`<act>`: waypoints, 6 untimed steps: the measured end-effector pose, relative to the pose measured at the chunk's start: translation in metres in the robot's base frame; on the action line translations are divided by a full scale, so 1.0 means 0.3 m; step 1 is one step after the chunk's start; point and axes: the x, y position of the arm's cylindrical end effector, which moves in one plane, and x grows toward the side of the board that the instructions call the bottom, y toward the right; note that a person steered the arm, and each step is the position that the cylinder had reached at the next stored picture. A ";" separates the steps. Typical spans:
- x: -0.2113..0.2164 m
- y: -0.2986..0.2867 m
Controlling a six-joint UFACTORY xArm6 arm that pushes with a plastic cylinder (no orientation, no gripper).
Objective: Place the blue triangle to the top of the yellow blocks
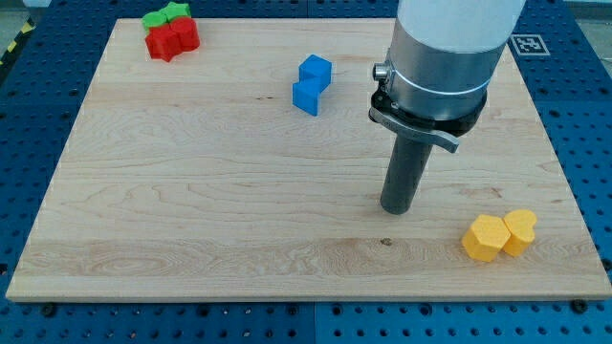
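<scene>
Resting on the wooden surface (191,201), the tip (397,210) of the dark rod stands right of the middle of the board, toward the view's bottom. This rod does the work of a hand here; it has no jaws and grasps nothing, and its end touches no block.

Two blue blocks sit up and to the view's left of the tip, well apart from it: an upper blue block (315,69) and a lower blue block (306,96), pressed against each other. I cannot tell from here which of them is the triangle.

The yellow pair lies near the board's bottom right corner, down and to the right of the tip. A yellow hexagon (482,238) touches a yellow heart (521,230) on its right.

Far off in the top left corner, two red blocks huddle against two green blocks (166,14) just above them; their shapes are hard to make out.
</scene>
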 end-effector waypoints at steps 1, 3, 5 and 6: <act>0.000 -0.003; -0.027 -0.038; -0.238 -0.235; -0.367 -0.371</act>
